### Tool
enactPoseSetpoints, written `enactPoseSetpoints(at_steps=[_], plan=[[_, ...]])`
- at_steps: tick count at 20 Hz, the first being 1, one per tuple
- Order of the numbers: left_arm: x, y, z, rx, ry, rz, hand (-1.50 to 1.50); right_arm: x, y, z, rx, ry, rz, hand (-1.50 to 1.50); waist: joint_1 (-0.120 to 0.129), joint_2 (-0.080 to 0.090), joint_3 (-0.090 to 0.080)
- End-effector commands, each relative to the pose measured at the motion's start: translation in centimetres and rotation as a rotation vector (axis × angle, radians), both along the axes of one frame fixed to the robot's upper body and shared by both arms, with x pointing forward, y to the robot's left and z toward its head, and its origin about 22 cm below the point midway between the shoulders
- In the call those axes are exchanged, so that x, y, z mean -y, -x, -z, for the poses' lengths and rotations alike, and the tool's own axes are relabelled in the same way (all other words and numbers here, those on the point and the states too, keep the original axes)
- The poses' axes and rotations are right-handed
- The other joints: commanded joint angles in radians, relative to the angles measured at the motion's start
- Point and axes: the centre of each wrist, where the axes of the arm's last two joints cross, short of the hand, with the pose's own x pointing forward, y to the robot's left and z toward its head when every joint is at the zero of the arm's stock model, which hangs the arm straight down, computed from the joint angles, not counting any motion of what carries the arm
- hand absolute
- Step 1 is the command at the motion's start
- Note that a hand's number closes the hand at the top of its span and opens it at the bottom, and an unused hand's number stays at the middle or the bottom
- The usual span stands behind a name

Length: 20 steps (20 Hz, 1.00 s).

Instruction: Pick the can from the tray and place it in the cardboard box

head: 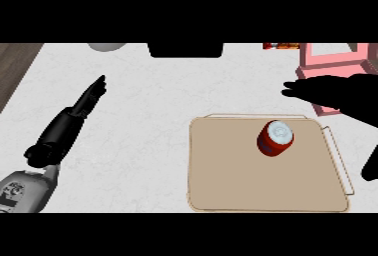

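A red can [277, 138] with a silver top stands upright in the far right part of the beige tray [236, 185]. My right hand [336, 92] hovers open just beyond the tray's far right corner, fingers pointing left, up and to the right of the can and apart from it. It covers the near part of a pink box [332, 56] at the counter's far right. My left hand [83, 107] rests open at the left, fingers straight and pointing away from me, well clear of the tray.
A black object [184, 49] sits at the counter's far edge, with a pale round object [107, 46] to its left. A small orange-red item [280, 46] lies beside the pink box. A wooden strip [13, 65] borders the white counter at the left.
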Motion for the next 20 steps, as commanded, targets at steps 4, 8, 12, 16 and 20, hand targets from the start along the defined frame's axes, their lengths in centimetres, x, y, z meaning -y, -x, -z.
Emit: enactPoseSetpoints(at_steps=[4, 8, 12, 16, 20], plan=[[-0.9, 0.2, -0.7, 0.000, -0.008, 0.004, 0.00, -2.8, -0.1, 2.6, 0.008, 0.047, 0.039, -1.50, 0.006, 0.002, 0.001], [1.1, -0.5, -0.4, -0.008, -0.006, -0.015, 0.00, -1.9, 1.4, 2.8, 0.041, 0.071, 0.054, -1.50, -0.002, 0.001, 0.001], [0.2, 1.0, 0.3, -0.001, -0.005, -0.015, 0.00, -4.1, 2.5, 4.7, 0.066, 0.045, 0.066, -1.50, -0.001, 0.000, 0.001], [-0.2, 0.1, 0.8, -0.021, 0.022, 0.012, 0.00, -4.2, -0.9, 6.7, 0.046, 0.123, 0.064, -1.50, 0.006, 0.003, 0.001], [-0.6, -0.1, -0.6, -0.006, 0.007, -0.012, 0.00, -4.0, -1.1, 5.8, 0.053, 0.150, 0.081, -1.50, 0.004, 0.002, 0.001]])
